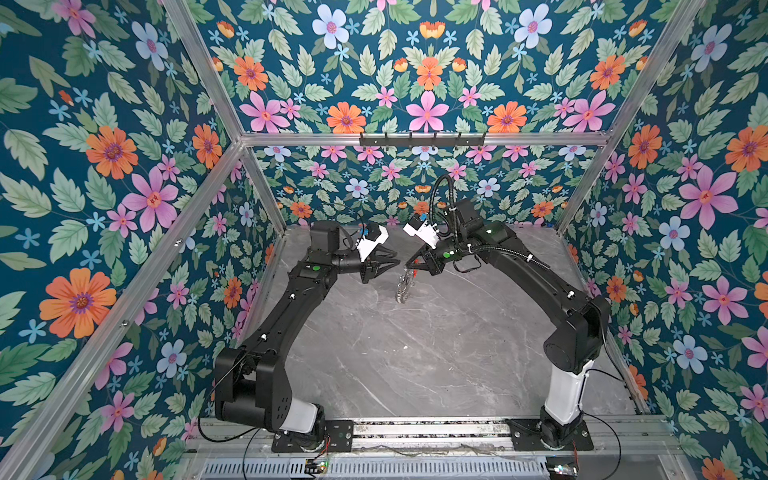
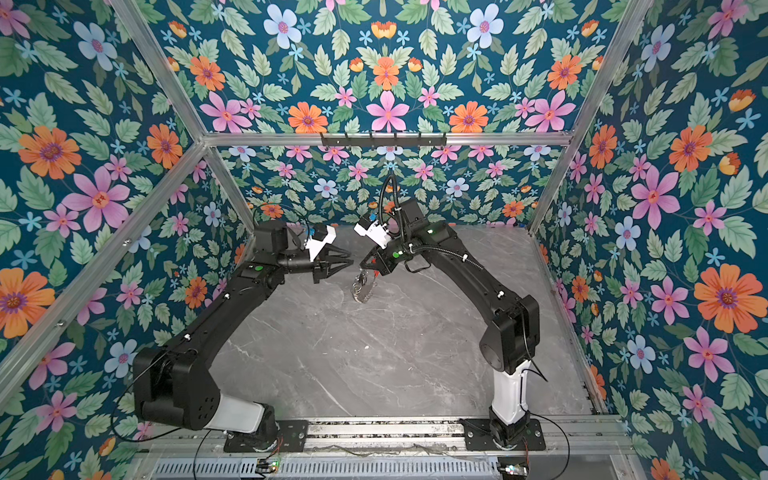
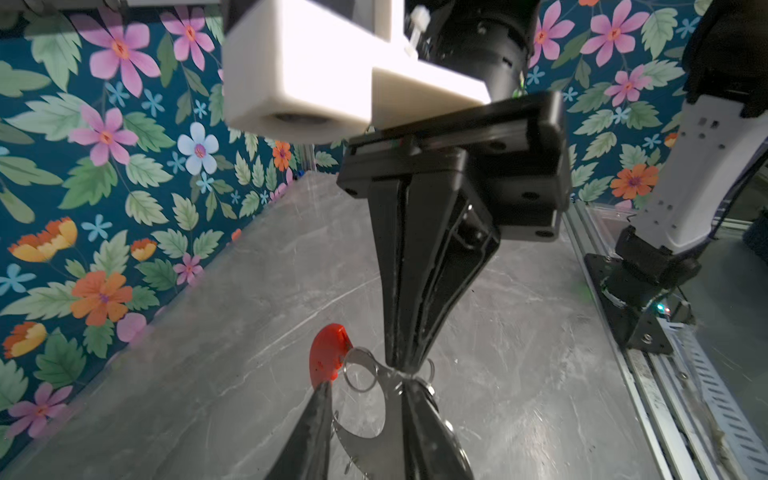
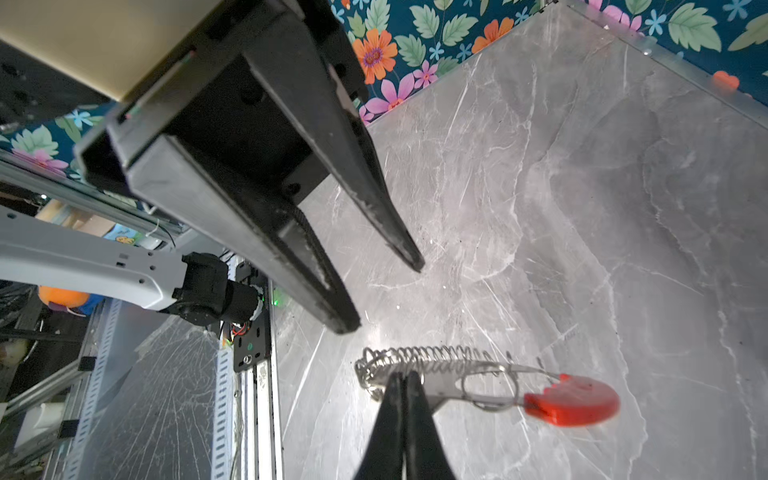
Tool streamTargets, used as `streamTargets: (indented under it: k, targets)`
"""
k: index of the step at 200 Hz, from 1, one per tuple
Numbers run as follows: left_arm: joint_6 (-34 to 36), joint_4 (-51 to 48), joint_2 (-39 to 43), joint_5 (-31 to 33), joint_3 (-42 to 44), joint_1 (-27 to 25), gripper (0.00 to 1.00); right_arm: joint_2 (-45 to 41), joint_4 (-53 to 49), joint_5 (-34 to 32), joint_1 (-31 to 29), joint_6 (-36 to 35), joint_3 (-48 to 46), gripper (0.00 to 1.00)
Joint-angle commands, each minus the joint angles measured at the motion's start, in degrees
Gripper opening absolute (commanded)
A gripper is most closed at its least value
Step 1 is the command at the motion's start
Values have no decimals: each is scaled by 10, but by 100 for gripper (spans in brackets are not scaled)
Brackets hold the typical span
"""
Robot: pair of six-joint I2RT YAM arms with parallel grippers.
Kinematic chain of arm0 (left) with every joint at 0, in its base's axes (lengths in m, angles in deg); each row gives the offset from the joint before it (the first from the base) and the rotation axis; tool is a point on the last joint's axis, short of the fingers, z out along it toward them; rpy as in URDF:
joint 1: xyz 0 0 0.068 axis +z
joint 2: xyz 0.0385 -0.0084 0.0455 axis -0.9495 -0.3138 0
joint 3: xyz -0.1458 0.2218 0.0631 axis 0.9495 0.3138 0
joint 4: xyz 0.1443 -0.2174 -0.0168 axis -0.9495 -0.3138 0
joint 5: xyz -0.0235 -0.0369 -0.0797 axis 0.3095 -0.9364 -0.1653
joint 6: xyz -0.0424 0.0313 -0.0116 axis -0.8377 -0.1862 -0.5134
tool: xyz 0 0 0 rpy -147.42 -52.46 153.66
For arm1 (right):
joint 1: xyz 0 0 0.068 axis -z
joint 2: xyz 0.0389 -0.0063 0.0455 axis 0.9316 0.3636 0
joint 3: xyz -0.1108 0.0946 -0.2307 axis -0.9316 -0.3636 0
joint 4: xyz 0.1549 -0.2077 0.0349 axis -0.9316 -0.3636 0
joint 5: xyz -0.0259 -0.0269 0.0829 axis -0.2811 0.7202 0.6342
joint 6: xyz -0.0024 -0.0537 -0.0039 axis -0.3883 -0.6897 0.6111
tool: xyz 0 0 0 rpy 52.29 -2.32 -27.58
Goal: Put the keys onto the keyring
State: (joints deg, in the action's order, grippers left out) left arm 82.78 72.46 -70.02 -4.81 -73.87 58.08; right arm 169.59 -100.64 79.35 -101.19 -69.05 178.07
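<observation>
Grey marble tabletop [image 4: 582,208] is lying beneath the keyring [image 4: 444,388], which is hanging in the air from the right claw [image 4: 405,380], pinching its rim. Close by, the left claw [image 4: 382,293] is hovering with its 2 fingers [image 4: 357,174] apart, gripping nothing. No black key is showing. A nudge from that claw could be knocking the thin ring loose and dropping it.

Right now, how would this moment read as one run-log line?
right gripper: shut on keyring | left gripper: open, empty, near keyring | keys: not visible
</observation>
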Motion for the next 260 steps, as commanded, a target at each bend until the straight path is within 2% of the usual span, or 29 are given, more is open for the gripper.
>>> streamTargets:
  k: [1,34,148,231,250,260]
  targets:
    - [76,-104,-11,-20,-21,0,30,-7,-22,2,-4,-38,-3,0]
    - [80,-128,-36,-59,-48,1,30,-14,-18,18,-5,-35,-10,0]
    - [84,-152,-70,-129,-73,-2,29,-18,-2,47,-6,-17,-8,0]
    - [80,-156,-83,-139,-75,-12,27,-12,9,53,-6,-2,-4,0]
    - [79,-156,-83,-140,-76,-13,26,-12,10,54,-6,0,-1,0]
    - [80,-156,-83,-139,-77,-12,21,-10,9,54,-6,1,0,0]
